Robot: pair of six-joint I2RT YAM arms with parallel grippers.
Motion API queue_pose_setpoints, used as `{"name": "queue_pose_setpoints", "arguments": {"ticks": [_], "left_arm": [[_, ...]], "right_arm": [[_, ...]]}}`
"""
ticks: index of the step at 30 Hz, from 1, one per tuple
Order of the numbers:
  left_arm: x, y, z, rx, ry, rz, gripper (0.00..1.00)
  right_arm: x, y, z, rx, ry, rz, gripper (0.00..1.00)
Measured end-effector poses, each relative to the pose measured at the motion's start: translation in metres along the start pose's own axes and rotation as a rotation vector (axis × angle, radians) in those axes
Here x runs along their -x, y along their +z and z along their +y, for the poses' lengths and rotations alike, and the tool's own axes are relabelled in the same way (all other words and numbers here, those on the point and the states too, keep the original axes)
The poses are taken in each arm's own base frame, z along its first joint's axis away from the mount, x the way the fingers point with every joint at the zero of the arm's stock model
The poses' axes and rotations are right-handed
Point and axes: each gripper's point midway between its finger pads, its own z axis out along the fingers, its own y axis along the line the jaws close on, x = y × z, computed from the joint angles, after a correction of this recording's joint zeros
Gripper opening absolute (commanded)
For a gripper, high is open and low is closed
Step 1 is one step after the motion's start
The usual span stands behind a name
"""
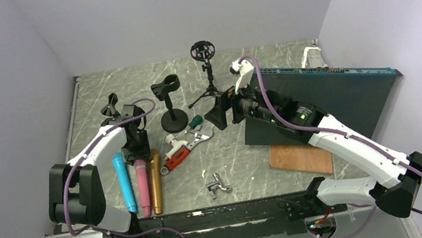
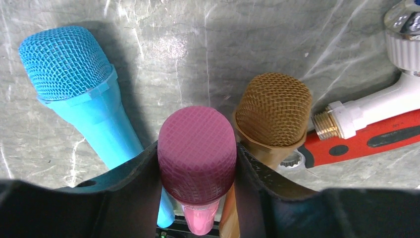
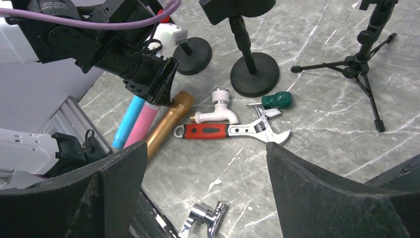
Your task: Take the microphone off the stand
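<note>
Three microphones lie side by side on the marble table: blue (image 2: 69, 69), pink (image 2: 197, 148) and gold (image 2: 272, 111). My left gripper (image 2: 197, 166) is opening around the pink microphone's head, one finger on each side; in the top view it (image 1: 135, 147) sits at the far end of the pink microphone (image 1: 142, 180). The round-base stand (image 1: 170, 100) has an empty clip. A second clip stand (image 1: 112, 106) shows behind the left arm. My right gripper (image 3: 206, 148) hangs open over the table's middle with nothing between its fingers.
A tripod (image 1: 206, 62) with a ring mount stands at the back. A red wrench (image 3: 233, 130), a white tap (image 3: 218, 111), a green screwdriver (image 3: 275, 100) and a chrome fitting (image 3: 205, 218) lie mid-table. A dark panel (image 1: 333, 96) and a wooden board (image 1: 301, 157) are on the right.
</note>
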Motion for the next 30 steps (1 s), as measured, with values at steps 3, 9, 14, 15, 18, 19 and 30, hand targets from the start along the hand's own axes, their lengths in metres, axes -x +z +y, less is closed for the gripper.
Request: {"name": "queue_pose_setpoints", "arguments": {"ticks": [3,9,14,15,18,19,30], "left_arm": [[-0.003,0.005,0.000,0.004,0.001,0.011,0.60],[-0.006,0.009,0.001,0.009,0.002,0.021,0.67],[-0.007,0.006,0.001,0.007,0.002,0.020,0.69],[-0.007,0.004,0.002,0.005,0.001,0.015,0.69],[-0.004,-0.008,0.001,-0.014,-0.004,-0.014,0.70],[-0.001,-0.016,0.000,-0.032,-0.008,-0.036,0.71],[0.038,-0.143,-0.028,-0.348,-0.049,-0.398,0.95]], "right_arm": [[-0.001,0.000,-0.001,-0.006,-0.002,0.005,0.91],[0.000,-0.001,-0.002,-0.008,-0.008,0.005,0.91],[0.002,-0.001,-0.002,-0.008,-0.009,0.001,0.91],[0.002,-0.002,-0.002,-0.010,-0.009,0.002,0.91],[0.007,-0.002,-0.002,-0.015,-0.011,-0.008,0.91],[0.009,-0.003,-0.002,-0.017,-0.011,-0.013,0.92],[0.020,-0.013,-0.017,-0.117,-0.018,-0.037,1.00]]}}
